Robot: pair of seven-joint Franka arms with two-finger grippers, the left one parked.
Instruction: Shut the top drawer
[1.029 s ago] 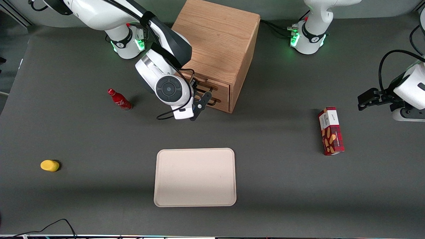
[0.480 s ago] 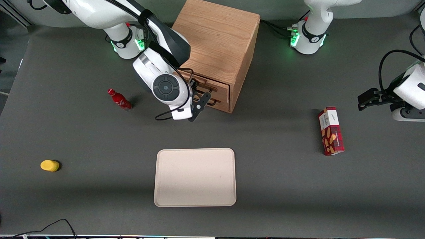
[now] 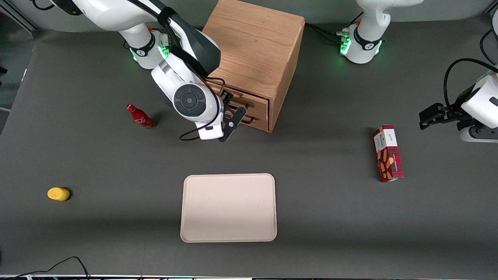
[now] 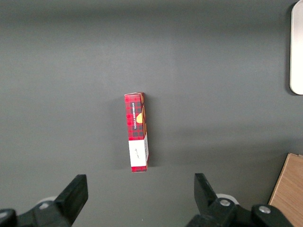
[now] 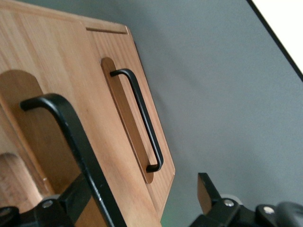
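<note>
A dark grey tabletop (image 3: 334, 217) carries everything in the front view, with a wooden box cabinet (image 3: 256, 50) standing at the edge farthest from the camera. The top drawer (image 3: 249, 102) sits in the cabinet's front, its face nearly level with the lower drawer (image 3: 255, 120) beneath it. The right arm's hand (image 3: 229, 126) hangs just in front of the drawer fronts, close to the black handles. A red bottle (image 3: 139, 116) stands toward the working arm's end, and a yellow object (image 3: 58, 193) lies nearer the camera than it. A beige tray (image 3: 228, 207) lies nearer the camera than the cabinet, and a red box (image 3: 387, 153) lies toward the parked arm's end. The left wrist view shows the same red box (image 4: 136, 138) on the grey surface. In the right wrist view the hand (image 5: 132, 203) has its fingers (image 5: 208, 191) spread apart, gripping nothing, with the top drawer's handle (image 5: 71, 137) between them and the lower drawer's handle (image 5: 142, 120) near it.
</note>
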